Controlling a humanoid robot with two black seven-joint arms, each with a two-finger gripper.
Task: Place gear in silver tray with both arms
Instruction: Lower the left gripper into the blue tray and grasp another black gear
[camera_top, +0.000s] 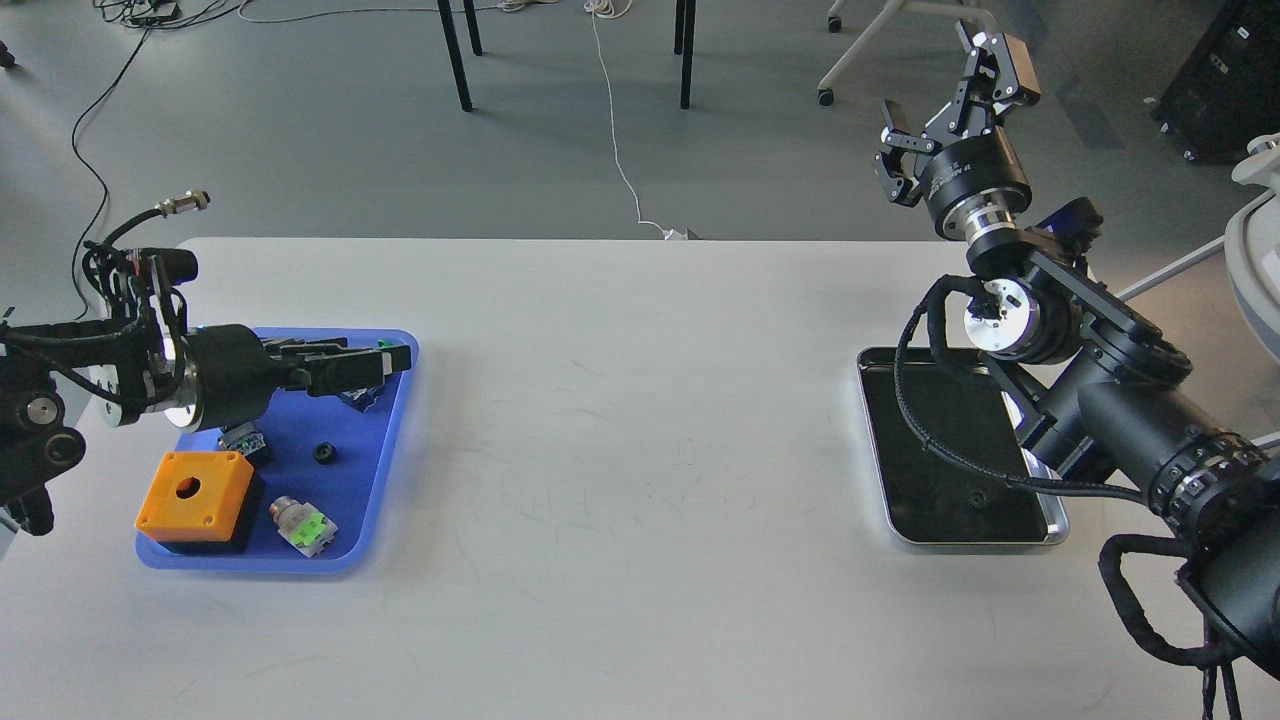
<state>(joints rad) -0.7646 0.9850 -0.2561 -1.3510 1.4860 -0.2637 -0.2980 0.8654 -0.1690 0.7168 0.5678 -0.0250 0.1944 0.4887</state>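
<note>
A small black gear (323, 453) lies in the blue tray (385, 470) at the left. The silver tray (960, 543) sits at the right, partly hidden by my right arm; a small dark round thing (975, 497) shows on its mirror-like bottom. My left gripper (385, 364) points right, low over the blue tray's far end, above and behind the gear; its fingers overlap, so I cannot tell its state. My right gripper (948, 100) is open and empty, raised high beyond the table's far edge, behind the silver tray.
The blue tray also holds an orange box (195, 490), a green-and-grey switch (305, 527), and push-button parts partly under my left gripper. Chair and table legs stand on the floor behind the table.
</note>
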